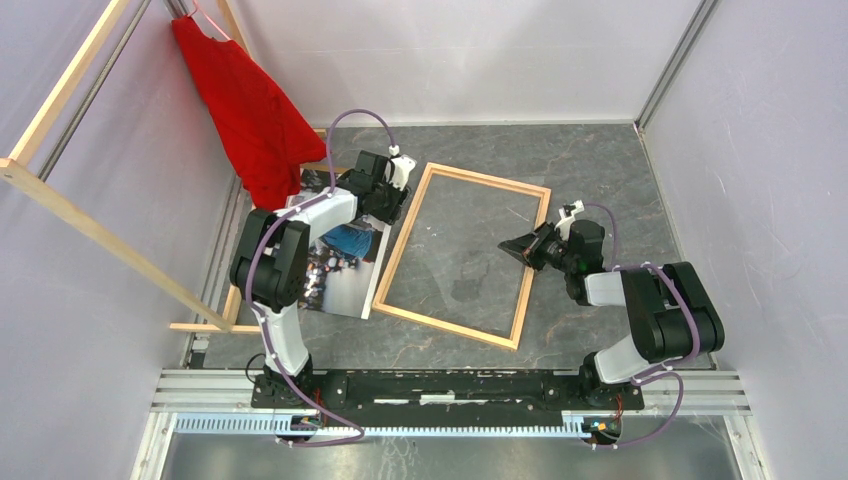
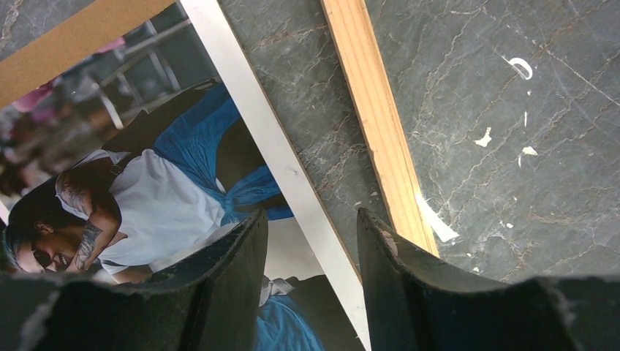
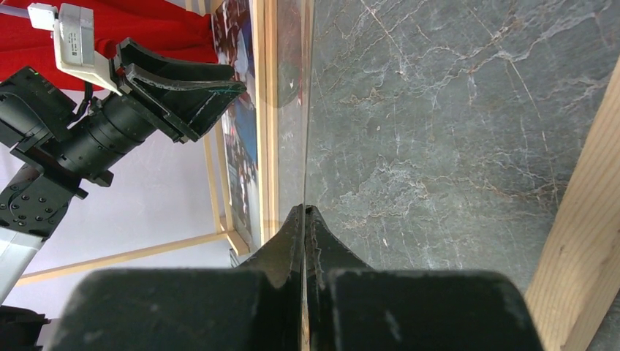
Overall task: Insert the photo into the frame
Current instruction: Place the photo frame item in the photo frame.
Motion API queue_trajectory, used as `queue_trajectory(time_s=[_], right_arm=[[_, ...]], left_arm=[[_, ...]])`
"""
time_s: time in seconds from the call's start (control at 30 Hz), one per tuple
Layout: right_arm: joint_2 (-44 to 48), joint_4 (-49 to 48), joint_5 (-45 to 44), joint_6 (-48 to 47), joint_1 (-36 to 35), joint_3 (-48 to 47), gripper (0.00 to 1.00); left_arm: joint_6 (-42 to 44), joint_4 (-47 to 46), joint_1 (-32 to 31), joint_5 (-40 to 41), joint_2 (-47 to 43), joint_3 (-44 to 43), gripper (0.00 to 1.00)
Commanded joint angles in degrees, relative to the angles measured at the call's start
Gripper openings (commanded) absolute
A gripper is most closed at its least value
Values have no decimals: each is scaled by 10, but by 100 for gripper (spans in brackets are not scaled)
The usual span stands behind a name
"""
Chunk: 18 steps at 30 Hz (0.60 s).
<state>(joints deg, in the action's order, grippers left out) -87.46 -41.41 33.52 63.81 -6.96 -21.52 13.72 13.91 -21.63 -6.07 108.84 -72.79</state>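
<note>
The photo (image 1: 340, 265) lies face up on the table left of the frame (image 1: 470, 180), showing people in blue and white (image 2: 161, 197). My left gripper (image 1: 385, 198) hovers open over the photo's right border (image 2: 311, 216). One finger is above the print and the other above the frame's left rail (image 2: 373, 117), with nothing between them. My right gripper (image 1: 517, 247) sits just inside the frame's right rail (image 3: 577, 219). It (image 3: 305, 208) is shut on the edge of a thin clear sheet (image 3: 307, 110) that runs away from the jaws.
A brown backing board (image 2: 66, 36) lies under the photo's far end. A red cloth (image 1: 250, 110) hangs from a wooden rack (image 1: 80, 215) at the left wall. White walls enclose the table. The left arm (image 3: 95, 124) shows across the frame.
</note>
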Motion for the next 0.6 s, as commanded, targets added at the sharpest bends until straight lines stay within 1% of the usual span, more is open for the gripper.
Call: queue_trajectory(time_s=[0.0,0.57], right_arm=[[2,-49,-13,5,4,3,0],[7,-78,-23,10,3,1,0]], left_arm=[[23,-26,-3,5,4,-8,55],[33,-27,-6,1,26,0,51]])
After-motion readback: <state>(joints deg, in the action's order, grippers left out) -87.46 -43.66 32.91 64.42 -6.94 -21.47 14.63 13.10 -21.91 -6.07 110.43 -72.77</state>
